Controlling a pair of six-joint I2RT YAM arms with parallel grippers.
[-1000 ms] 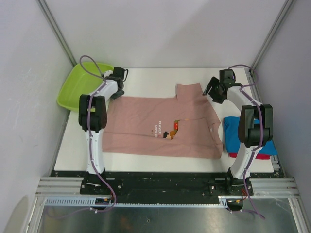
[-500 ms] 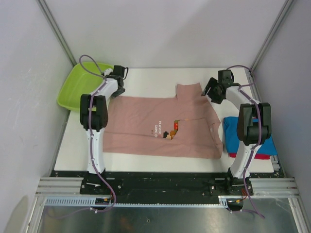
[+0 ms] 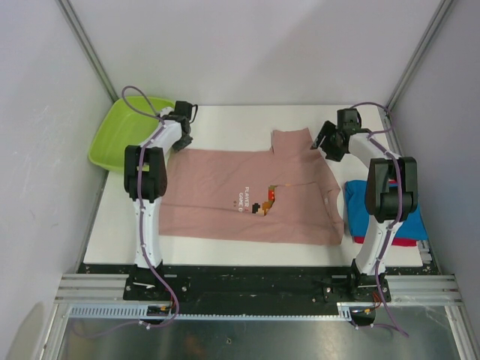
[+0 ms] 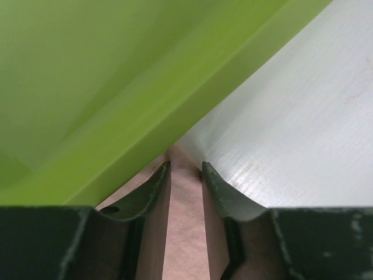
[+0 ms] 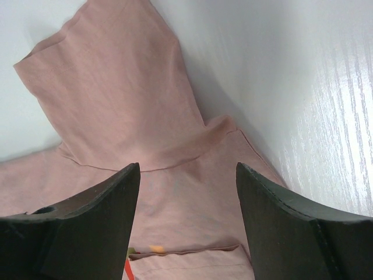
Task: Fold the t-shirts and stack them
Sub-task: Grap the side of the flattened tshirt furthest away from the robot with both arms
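T-shirt [image 3: 247, 195], dusty pink cloth, short-sleeved: flat on white tabletop [image 3: 225, 120], frame centre. Left hand [image 4: 185, 172] narrowed about its upper-left corner beside lime-green plastic tub [image 4: 87, 87]; grip cannot be told. Right hand [image 5: 187, 169] spread above upper-right sleeve.

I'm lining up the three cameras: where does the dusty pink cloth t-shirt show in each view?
Top external: dusty pink cloth t-shirt spread flat mid-table.
Left wrist: a corner at bottom centre, between fingers of the left tool.
Right wrist: sleeve and shoulder fill the left.
Shared landmark: white tabletop.
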